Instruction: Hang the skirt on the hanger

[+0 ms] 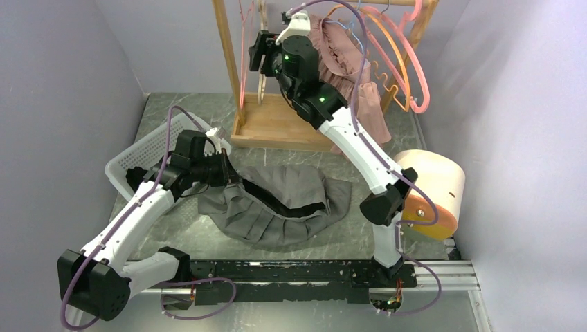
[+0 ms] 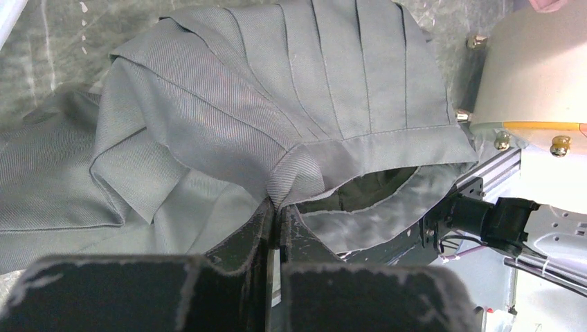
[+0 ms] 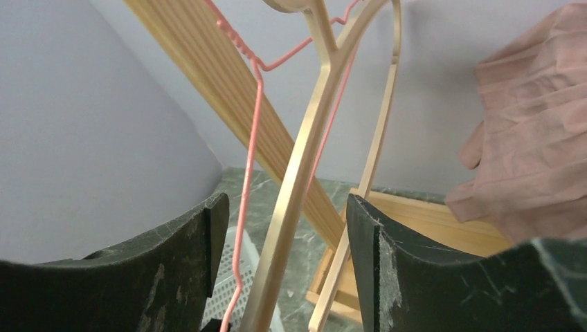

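White mesh basket: far left of the table, beside the left arm's forearm.

Left gripper: low over the table, at the left end of the skirt; in the left wrist view the fingers are pressed together on the folded waistband edge, pinching the cloth between them.

Skirt: grey, pleated; lying crumpled on the table at centre, between the two arm bases and the rack; waistband opening facing up, dark lining visible inside; not on any hanger.

Wooden rack: standing at the far side of the table, its base tray just behind the skirt.

Right gripper: raised to the rack's left upright; in the right wrist view the fingers are spread apart, with the wooden hanger passing through the gap between them; contact between fingers and hanger cannot be confirmed.

Pink wire hanger: hanging just left of the wooden hanger, also within the finger gap.

Pink garment: hanging on the rack, right of the right gripper.

Orange and pink hangers: on the rack's right end.

Cream drum: lying on its side at the table's right edge, just beside the right arm's elbow.
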Controlling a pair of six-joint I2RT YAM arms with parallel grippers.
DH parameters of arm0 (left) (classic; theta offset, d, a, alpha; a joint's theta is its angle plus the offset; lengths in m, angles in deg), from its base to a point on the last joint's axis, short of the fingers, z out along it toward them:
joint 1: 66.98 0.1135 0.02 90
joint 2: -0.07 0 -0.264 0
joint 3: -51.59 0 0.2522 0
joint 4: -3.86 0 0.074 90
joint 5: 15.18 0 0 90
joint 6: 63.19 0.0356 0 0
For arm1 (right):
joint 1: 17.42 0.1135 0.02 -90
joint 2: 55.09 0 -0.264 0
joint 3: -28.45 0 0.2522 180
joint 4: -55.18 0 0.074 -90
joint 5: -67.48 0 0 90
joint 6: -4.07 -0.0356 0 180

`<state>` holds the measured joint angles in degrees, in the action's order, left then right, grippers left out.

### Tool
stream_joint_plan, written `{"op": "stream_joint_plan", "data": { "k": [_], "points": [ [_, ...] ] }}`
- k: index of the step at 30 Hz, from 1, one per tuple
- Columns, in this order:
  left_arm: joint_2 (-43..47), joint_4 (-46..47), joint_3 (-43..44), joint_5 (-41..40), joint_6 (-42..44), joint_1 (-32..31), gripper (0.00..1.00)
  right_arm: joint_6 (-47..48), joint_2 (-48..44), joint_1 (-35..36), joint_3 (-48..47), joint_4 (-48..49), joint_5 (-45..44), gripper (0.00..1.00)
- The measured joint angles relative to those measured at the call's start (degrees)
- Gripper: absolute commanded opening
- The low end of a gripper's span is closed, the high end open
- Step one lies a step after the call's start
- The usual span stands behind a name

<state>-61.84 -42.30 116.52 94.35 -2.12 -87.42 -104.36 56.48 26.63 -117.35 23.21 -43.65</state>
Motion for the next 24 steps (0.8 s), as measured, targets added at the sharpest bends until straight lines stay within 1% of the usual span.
{"op": "stream_joint_plan", "data": {
  "k": [2, 3, 9, 13, 14, 20, 24],
  "points": [
    [0.00, 0.02, 0.00, 0.04, 0.00, 0.00, 0.07, 1.27, 1.81, -0.04, -1.70, -0.59, -0.98, 0.58],
    [0.00, 0.02, -0.02, 0.04, 0.02, 0.00, 0.07, 2.03, 2.84, -0.11, -2.89, -1.55, -1.68, 0.51],
    [0.00, 0.04, -0.02, 0.13, 0.02, 0.00, 0.07, 5.62, 3.89, -1.03, -3.69, -5.11, -5.22, 0.25],
    [0.00, 0.04, -0.02, 0.15, 0.00, 0.00, 0.07, 7.61, 3.56, -2.29, -3.67, -6.29, -5.66, 0.04],
    [0.00, 0.04, -0.02, 0.15, 0.00, 0.00, 0.07, 8.24, 3.54, -2.67, -3.67, -6.32, -5.46, 0.00],
    [0.00, 0.24, -0.04, 0.13, -0.07, 0.00, 0.08, 11.23, 3.10, -3.52, -3.52, -5.46, -4.26, 0.00],
    [-0.02, 0.94, -0.39, -0.04, -0.35, 0.00, 0.15, 13.27, 2.49, -3.61, -2.78, -3.89, -3.65, 0.00]
  ]
}}
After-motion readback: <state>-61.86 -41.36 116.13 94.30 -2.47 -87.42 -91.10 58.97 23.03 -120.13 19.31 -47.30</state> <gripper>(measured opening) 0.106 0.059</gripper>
